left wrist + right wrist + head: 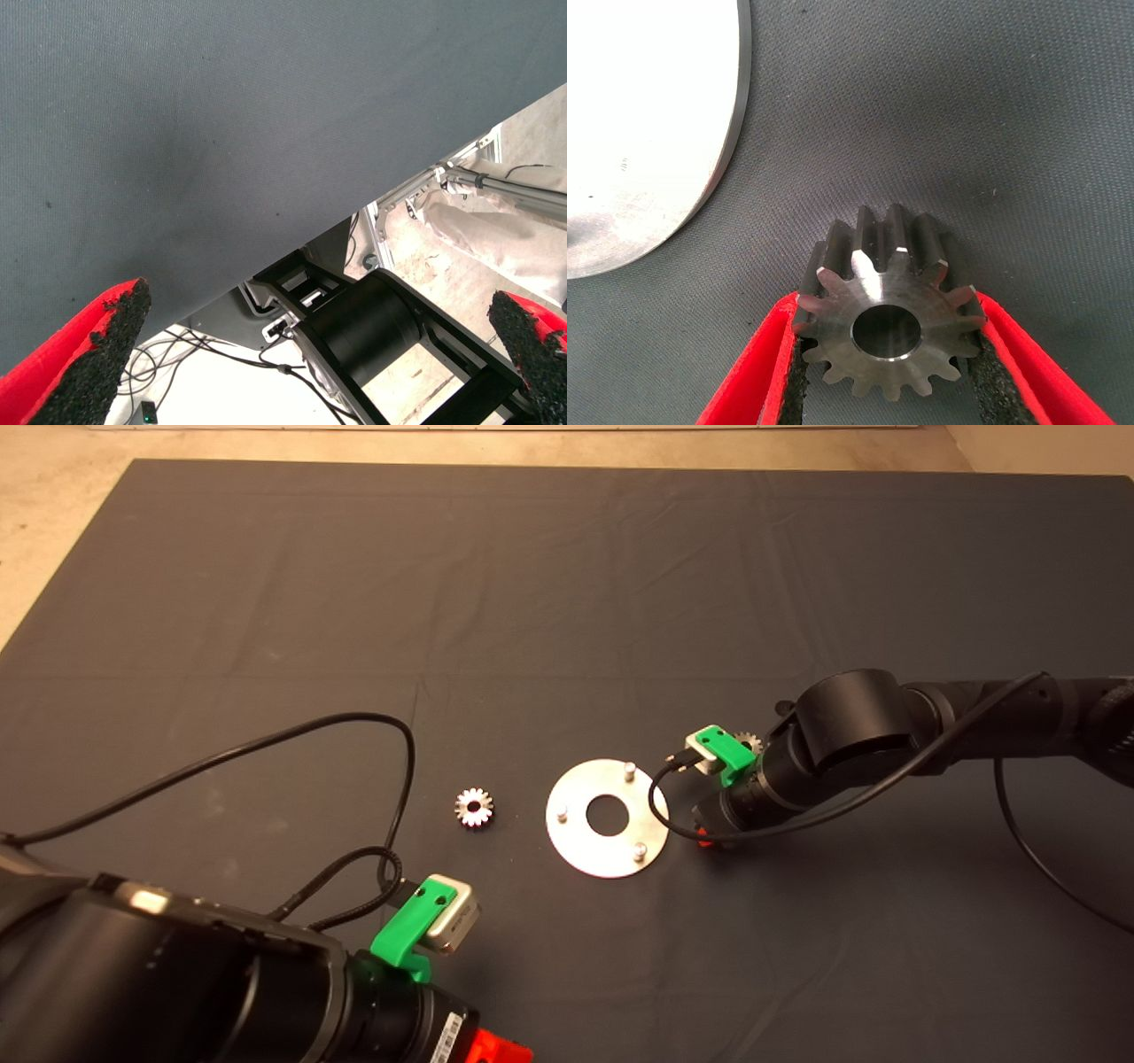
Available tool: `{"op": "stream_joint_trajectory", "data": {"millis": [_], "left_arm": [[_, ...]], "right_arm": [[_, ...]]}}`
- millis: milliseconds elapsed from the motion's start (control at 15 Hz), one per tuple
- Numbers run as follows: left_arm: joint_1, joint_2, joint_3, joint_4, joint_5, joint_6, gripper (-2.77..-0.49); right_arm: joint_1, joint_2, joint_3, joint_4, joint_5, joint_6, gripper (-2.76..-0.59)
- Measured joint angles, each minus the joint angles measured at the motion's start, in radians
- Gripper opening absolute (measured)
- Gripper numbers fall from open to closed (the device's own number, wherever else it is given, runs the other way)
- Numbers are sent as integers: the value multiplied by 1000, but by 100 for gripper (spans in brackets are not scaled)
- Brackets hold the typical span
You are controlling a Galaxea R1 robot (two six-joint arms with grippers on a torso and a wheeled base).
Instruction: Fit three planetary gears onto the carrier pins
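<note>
— Head view first: where do the arms sit?
— Right arm (886, 744) reaches in from the mat's right edge, forearm nearly level, wrist bent down toward the mat (567, 602). Its right gripper (706, 838) is low, just beside the right rim of the carrier disc (585, 850). Left gripper (496, 1050) waits at the mat's near left corner, its arm folded back.
— And the parts?
— The disc lies flat near the mat's middle, three carrier pins (630, 770) standing bare on it. One planetary gear (474, 807) lies flat on the mat just left of the disc, apart from it. A second gear (749, 741) peeks out behind the right wrist's green camera bracket (726, 755), on the disc's right.
— Left wrist view?
— Its two red fingers (80, 363) stand wide apart with nothing between them. Beyond them is bare mat, its edge, and the robot's base and floor below.
— Right wrist view?
— The right gripper's pads (992, 390) press both flanks of a third planetary gear (886, 332), clamped on it. The gear's bore faces the camera, teeth showing all round. Whether it touches the mat I cannot tell. The disc's shiny rim (735, 133) lies near, with a strip of mat between it and the gear.
</note>
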Motion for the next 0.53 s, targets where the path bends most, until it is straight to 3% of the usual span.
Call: {"op": "stream_joint_trajectory", "data": {"millis": [67,533], "left_arm": [[0,0,0,0,-1,0,-50],[0,0,0,0,-5,-1,-50]], "right_arm": [[0,0,0,0,5,0,-224],[0,0,0,0,7,0,-229]]}}
